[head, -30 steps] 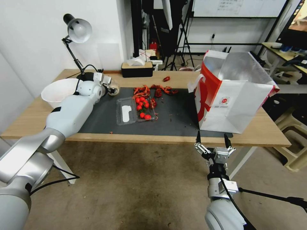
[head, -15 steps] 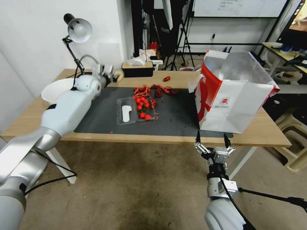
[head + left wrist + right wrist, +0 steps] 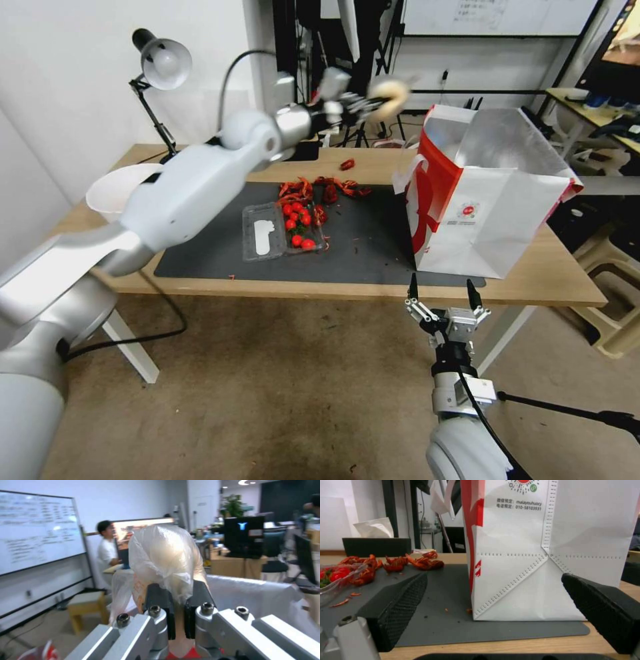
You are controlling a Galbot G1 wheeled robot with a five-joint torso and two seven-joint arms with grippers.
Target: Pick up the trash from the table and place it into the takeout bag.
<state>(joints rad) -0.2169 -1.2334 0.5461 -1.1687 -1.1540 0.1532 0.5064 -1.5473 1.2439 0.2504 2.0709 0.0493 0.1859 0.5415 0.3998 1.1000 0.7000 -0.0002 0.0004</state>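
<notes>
Because the trash must go into the takeout bag, the left claw pinches it tight up high, the bag's open top just past it, while the right claw waits wide open and empty in front of the bench edge.

My left arm is stretched up and forward, raised high above the back edge of the table, wrist roughly level. Left gripper has its black pads pinched tight on a crumpled pale wad, blurred in the head view. My right arm is parked just above table height, in front of the table's front edge near its right end, wrist roughly level. Right gripper points forward, fingers spread wide apart, holding nothing.
</notes>
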